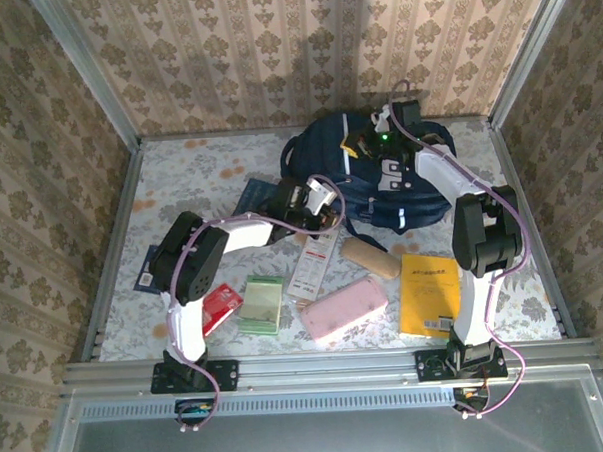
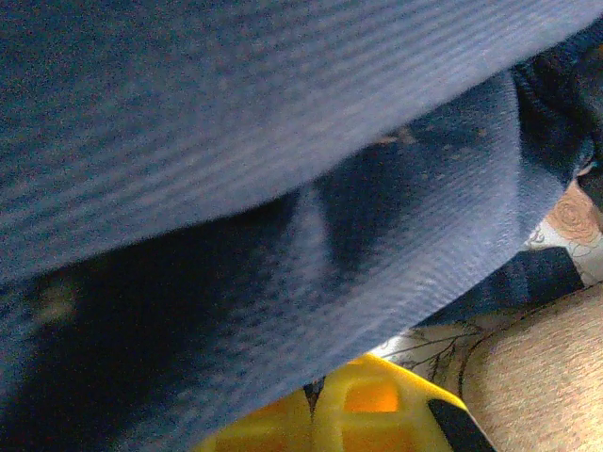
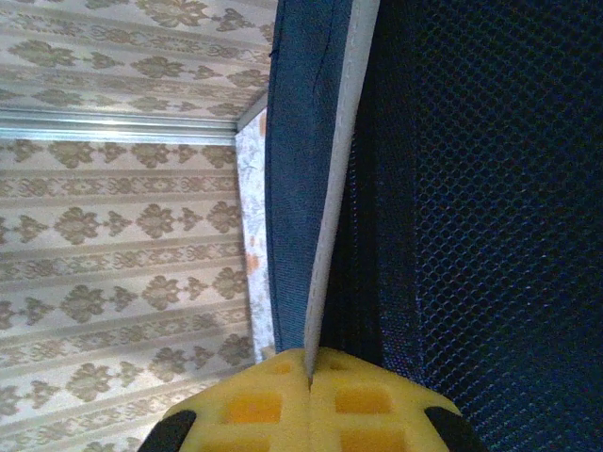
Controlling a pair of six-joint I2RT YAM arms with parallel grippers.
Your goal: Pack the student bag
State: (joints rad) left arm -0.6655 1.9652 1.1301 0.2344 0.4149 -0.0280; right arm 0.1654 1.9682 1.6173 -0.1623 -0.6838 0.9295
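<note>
Navy woven student bag (image 1: 323,155), piped edge (image 3: 327,188) pinched in right tool (image 3: 309,363); left tool (image 2: 313,411) clenched.

Up close, the dark navy cloth of the student bag (image 2: 236,141) hangs in ribbed folds across nearly everything, one fold drooping right onto the yellow pads of the left end effector (image 2: 316,414), which sit pressed together at the bottom edge. Off to the right, a strip of flowered table (image 2: 565,221) peeks out, with a tan, cloth-like object (image 2: 537,377) lying on it just beside the pads.
</note>
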